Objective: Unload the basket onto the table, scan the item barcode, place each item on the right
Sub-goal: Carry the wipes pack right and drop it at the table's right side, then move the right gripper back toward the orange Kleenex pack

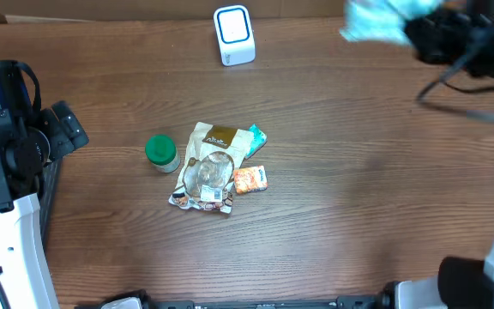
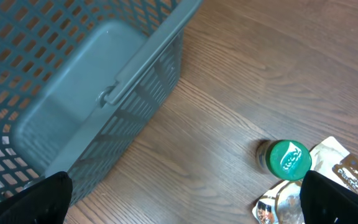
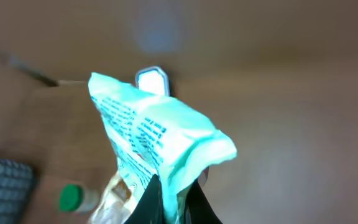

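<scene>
Carry step, by the looks: teal packet (image 3: 157, 137) is pinched in the right gripper (image 3: 171, 199) up at 1 o'clock. Next it probably has to be let go on the right side of the table. The left gripper (image 2: 188, 202) is spread, empty.

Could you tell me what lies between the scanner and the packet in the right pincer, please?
Nothing: the overhead view shows only bare table between the scanner and the packet in the shut right pincer.
</scene>
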Controlling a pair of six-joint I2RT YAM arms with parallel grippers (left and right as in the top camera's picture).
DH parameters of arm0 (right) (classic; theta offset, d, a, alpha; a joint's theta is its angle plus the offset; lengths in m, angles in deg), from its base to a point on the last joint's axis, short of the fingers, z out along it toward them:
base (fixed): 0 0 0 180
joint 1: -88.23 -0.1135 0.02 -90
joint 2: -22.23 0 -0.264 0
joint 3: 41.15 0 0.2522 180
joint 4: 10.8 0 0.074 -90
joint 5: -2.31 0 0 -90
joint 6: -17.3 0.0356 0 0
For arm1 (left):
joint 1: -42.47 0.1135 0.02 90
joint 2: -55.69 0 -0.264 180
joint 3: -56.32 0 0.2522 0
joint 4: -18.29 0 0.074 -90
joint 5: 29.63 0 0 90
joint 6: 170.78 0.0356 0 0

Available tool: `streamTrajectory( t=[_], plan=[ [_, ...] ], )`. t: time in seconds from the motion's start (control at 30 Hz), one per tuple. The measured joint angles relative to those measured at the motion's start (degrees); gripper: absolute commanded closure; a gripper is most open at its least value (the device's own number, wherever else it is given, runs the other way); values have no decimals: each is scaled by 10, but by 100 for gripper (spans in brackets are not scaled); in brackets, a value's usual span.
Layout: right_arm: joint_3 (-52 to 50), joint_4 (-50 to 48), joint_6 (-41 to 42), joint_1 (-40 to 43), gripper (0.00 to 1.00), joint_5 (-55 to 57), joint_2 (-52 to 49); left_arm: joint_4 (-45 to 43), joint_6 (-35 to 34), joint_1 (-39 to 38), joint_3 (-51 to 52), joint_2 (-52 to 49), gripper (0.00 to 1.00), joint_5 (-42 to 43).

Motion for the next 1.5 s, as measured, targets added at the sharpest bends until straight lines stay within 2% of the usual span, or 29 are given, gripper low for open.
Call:
streamTrajectory(
  t=[0.1, 0.33, 0.47, 0.6, 0.63, 0.67, 0.7, 0.73, 0.77, 0.9, 1.0, 1.07, 1.13, 1.2, 1.33, 1.5],
  plan=[
    [-56, 27, 42, 85, 96, -41, -32, 0, 0, 0, 0, 0, 0, 0],
    [-328, -132, 147, 234, 96, -25, -59, 0, 0, 0, 0, 0, 0, 0],
    [-445, -230, 177, 254, 96, -9, -59, 0, 0, 0, 0, 0, 0, 0],
    [-497, -280, 201, 254, 96, 49, -59, 0, 0, 0, 0, 0, 0, 0],
    [-503, -285, 209, 254, 89, 70, -59, 0, 0, 0, 0, 0, 0, 0],
    [-506, -285, 213, 254, 72, 80, -59, 0, 0, 0, 0, 0, 0, 0],
    [-507, -285, 221, 254, 51, 95, -59, 0, 0, 0, 0, 0, 0, 0],
    [-508, -285, 222, 254, 37, 103, -59, 0, 0, 0, 0, 0, 1, 0],
    [-508, -284, 225, 254, 31, 109, -59, 0, 0, 0, 0, 0, 0, 0],
    [-508, -264, 230, 254, 32, 123, -59, 0, 0, 0, 0, 0, 0, 0],
    [-491, -196, 231, 253, 34, 112, -59, 0, 0, 0, 0, 0, 0, 0],
    [-460, -151, 221, 246, 34, 104, -59, 1, 0, 0, 0, 0, 0, 0],
    [-398, -96, 187, 204, 34, 89, -52, 0, 0, 0, 0, 0, 0, 0],
    [-377, -78, 168, 171, 34, 80, -43, 0, 0, 0, 0, 0, 0, 0],
    [-362, -53, 108, 31, 34, 45, -21, 0, 0, 0, 0, 0, 0, 0],
    [-389, -78, 80, -127, 37, 40, -25, 0, 0, 0, 0, 0, 1, 0]
  ],
)
